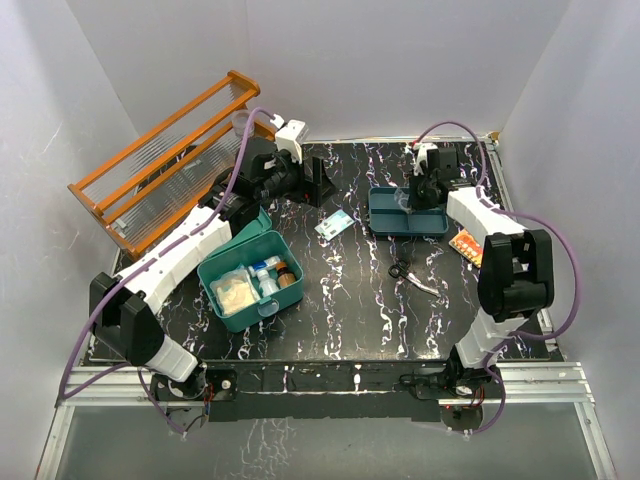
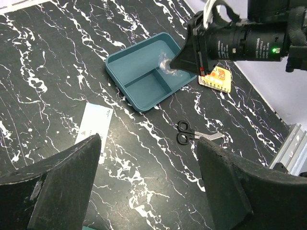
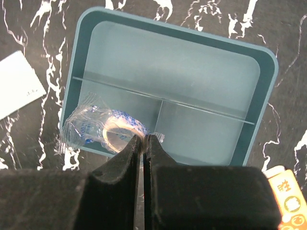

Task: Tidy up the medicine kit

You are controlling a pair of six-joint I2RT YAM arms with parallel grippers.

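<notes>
At the left front of the worktop (image 1: pixel 350 300) sits the medicine kit (image 1: pixel 228 262), lid open, already holding a pale pouch (image 1: pixel 237 292) and small bottles (image 1: pixel 275 272). Scissors (image 1: pixel 410 275), a white card (image 1: pixel 335 225) and an orange packet (image 1: pixel 467 245) lie outside it (much is left, I judge). The right pincer (image 3: pixel 144 139), nearly closed, pinches a clear wrapped roll (image 3: pixel 98 132) over the shallow tray (image 3: pixel 263 98), well apart from the kit. The left pincer (image 2: pixel 148 143) hangs wide open and empty beyond it.

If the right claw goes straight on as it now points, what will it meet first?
Probably the teal tray, near its short divider; the right claw, shut on a clear packet, points down there. Depth is unclear.
</notes>
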